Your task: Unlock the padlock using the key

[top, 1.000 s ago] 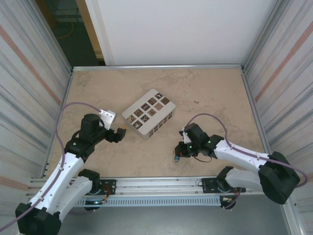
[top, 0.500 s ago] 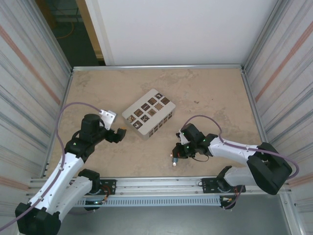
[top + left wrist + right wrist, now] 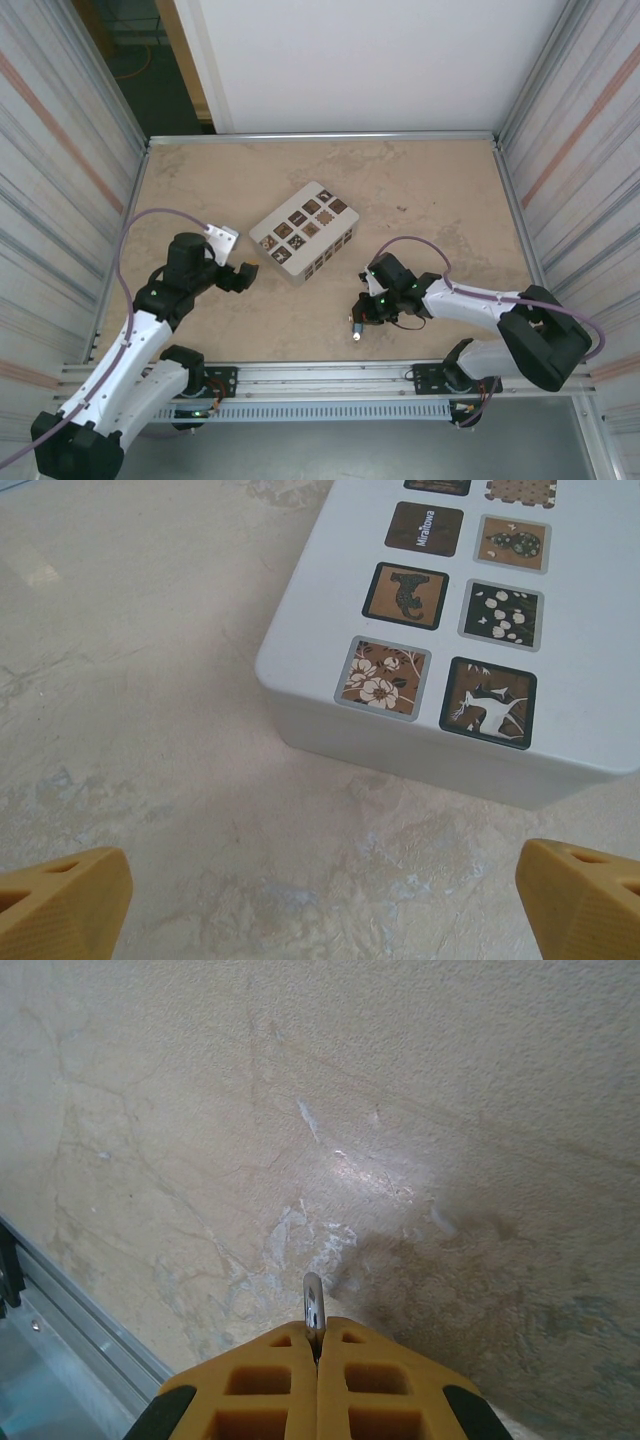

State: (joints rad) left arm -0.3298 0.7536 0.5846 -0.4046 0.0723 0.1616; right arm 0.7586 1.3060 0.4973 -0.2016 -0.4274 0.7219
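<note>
My right gripper's [image 3: 316,1332] yellow fingers [image 3: 250,1375] are pressed together, pinching the padlock by its slim pale metal shackle; only its tip pokes out past the fingertips, just above the bare mottled table [image 3: 420,1110]. From above, this right gripper [image 3: 357,328] points down near the table's near edge, a little right of centre, close to the aluminium rail [image 3: 320,375], with the blue padlock at its tip. My left gripper [image 3: 320,910] has its fingers [image 3: 60,905] spread wide apart, holding nothing. It hovers over bare table just beside the near left corner of the white box [image 3: 320,600] with brown square tiles, not touching it. From above, the left gripper [image 3: 245,268] sits left of the box [image 3: 335,232], which lies at an angle mid-table.
</note>
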